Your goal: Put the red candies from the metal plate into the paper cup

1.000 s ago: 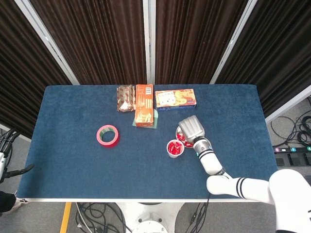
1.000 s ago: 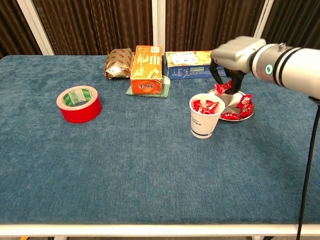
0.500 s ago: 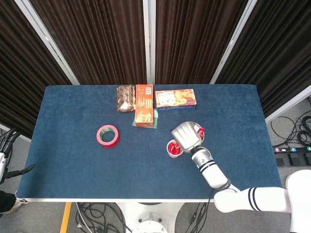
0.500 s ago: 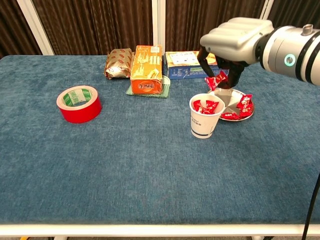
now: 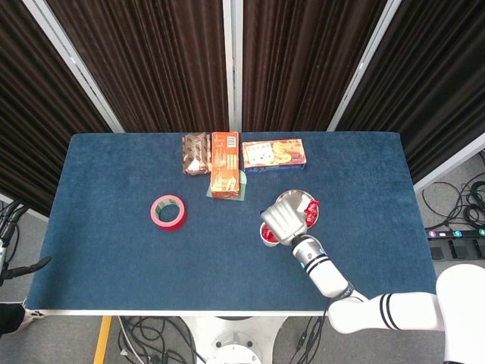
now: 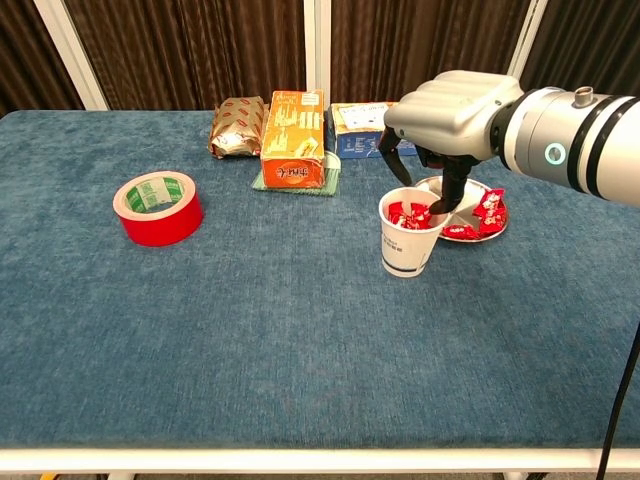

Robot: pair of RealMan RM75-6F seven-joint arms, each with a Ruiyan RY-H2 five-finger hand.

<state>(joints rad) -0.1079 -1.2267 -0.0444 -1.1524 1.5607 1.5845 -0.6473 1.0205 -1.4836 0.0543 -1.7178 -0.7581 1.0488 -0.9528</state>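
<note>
A white paper cup (image 6: 405, 245) stands right of the table's middle with red candies (image 6: 410, 214) in it. Just right of it, the metal plate (image 6: 462, 238) holds a few more red candies (image 6: 490, 208). My right hand (image 6: 450, 110) hovers over the cup, fingers pointing down and apart, one fingertip (image 6: 447, 198) at the cup's rim. I see no candy between the fingers. In the head view the right hand (image 5: 284, 221) covers most of the cup (image 5: 266, 236) and part of the plate (image 5: 292, 196). My left hand (image 5: 15, 262) hangs off the table's left edge, holding nothing.
A red tape roll (image 6: 157, 207) lies at the left. Along the back stand a brown snack packet (image 6: 237, 126), an orange box (image 6: 293, 138) on a green cloth, and a flat biscuit box (image 6: 362, 118) behind the plate.
My right hand carried a red candy from above the plate leftward to over the cup and rose a little. The candy no longer shows in the fingers.
</note>
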